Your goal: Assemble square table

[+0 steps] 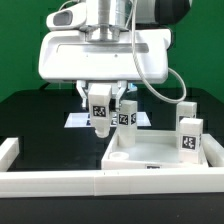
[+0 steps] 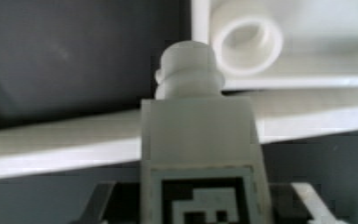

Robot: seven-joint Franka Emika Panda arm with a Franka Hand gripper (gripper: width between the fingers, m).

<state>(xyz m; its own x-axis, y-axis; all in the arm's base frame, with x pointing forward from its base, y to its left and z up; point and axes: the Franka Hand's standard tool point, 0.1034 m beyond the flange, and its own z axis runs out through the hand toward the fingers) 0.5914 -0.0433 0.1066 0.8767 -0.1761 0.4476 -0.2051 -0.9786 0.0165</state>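
above the slab (image 1: pixel 140 152), gripper (image 1: pixel 101 118) gripping leg (image 2: pixel 202 140)

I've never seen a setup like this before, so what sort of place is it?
Probably a robotics lab test bench: a robot arm's gripper holds a white table leg over a black table, the parts carry printed square tags, and a green backdrop hangs behind.

Table slab (image 1: pixel 150 155) – plain white, sat on a black tabletop (image 1: pixel 30 115). Legs (image 1: pixel 189 130) near the slab – white w/ black-and-white square tags. Long rail (image 1: pixel 60 182) in front of the slab – white. Backdrop behind the slab – green.
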